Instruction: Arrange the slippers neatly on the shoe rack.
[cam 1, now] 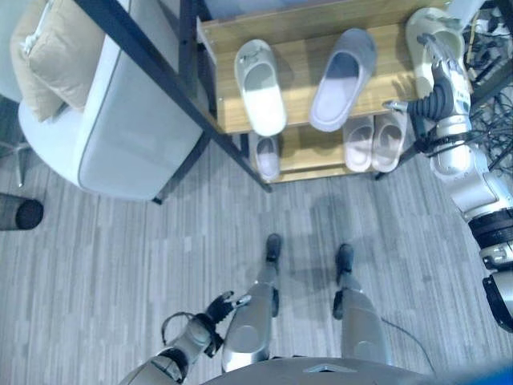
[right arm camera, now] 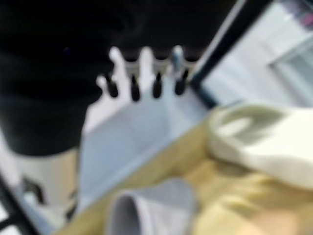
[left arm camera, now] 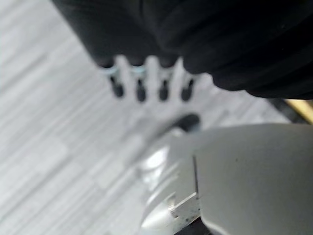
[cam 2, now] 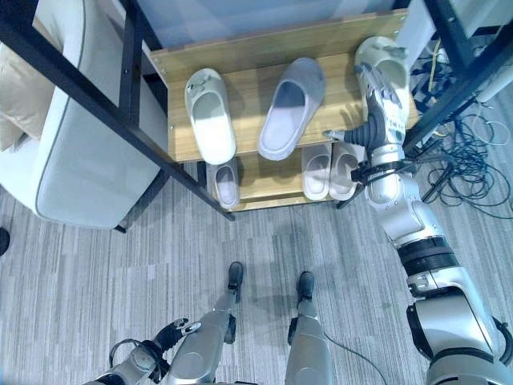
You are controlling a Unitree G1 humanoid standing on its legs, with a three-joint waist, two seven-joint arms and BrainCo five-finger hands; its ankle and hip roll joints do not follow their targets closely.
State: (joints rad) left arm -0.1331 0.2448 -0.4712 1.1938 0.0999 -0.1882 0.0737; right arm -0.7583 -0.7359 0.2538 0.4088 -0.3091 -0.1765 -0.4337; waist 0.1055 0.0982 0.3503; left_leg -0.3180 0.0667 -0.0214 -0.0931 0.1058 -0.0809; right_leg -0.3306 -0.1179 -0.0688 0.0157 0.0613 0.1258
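Note:
The wooden shoe rack (cam 1: 304, 32) holds three slippers on its top shelf: a white slipper (cam 1: 260, 87) at the left, a grey slipper (cam 1: 343, 78) in the middle, tilted, and a second white slipper (cam 1: 437, 28) at the right end. My right hand (cam 2: 383, 104) hovers over that right slipper's heel, fingers (right arm camera: 134, 88) straight and holding nothing, thumb stuck out sideways. In the right wrist view the white slipper (right arm camera: 264, 142) and the grey slipper (right arm camera: 146, 210) lie past the fingers. My left hand (cam 1: 224, 306) hangs low by my side, open.
The lower shelf carries a small grey slipper (cam 1: 268, 156) and a pale pink pair (cam 1: 375, 143). A black frame post (cam 1: 160, 72) crosses left of the rack. A light armchair (cam 1: 120, 136) with a beige cushion (cam 1: 48, 56) stands at the left. Cables (cam 2: 465, 168) tangle on the right floor.

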